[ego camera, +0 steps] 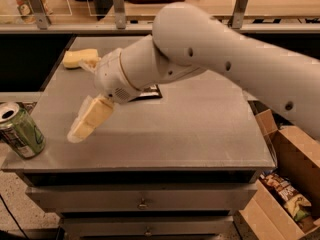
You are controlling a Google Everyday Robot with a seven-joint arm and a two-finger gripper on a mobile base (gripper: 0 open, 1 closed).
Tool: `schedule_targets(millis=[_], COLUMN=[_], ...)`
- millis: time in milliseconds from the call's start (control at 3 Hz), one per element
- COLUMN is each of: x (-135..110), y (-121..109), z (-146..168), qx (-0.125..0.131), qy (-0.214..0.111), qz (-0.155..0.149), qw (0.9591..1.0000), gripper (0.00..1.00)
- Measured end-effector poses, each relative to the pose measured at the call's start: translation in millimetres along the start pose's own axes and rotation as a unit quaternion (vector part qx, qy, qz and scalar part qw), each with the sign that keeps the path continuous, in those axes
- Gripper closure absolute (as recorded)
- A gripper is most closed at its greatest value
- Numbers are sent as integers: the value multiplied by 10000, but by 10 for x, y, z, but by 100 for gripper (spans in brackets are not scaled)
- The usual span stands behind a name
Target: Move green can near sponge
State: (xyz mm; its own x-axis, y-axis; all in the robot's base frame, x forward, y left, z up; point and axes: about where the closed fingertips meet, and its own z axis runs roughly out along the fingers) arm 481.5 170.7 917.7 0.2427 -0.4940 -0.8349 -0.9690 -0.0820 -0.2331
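The green can [19, 132] stands tilted at the front left corner of the grey table [200, 129], silver top open to view. The pale yellow sponge [79, 58] lies at the far left of the table. My gripper [84, 125], with cream-yellow fingers [95, 115], hangs over the left half of the table, pointing down-left toward the can and about a can's width to its right. It holds nothing. The white arm reaches in from the right and hides most of a flat dark snack wrapper [150, 91].
Cardboard boxes [287, 184] with snack packs stand on the floor to the right of the table. A counter with glass panels and posts [118, 6] runs behind the table. Drawers [142, 202] sit under the tabletop.
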Motion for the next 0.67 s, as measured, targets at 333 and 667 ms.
schedule_targets(millis=[333,667], x=[194,249], y=[113,168], z=[303,495], qx=[-9,92], qy=[-415,-894], qz=[338,487], qw=[9986,9948], gripper=[0,0])
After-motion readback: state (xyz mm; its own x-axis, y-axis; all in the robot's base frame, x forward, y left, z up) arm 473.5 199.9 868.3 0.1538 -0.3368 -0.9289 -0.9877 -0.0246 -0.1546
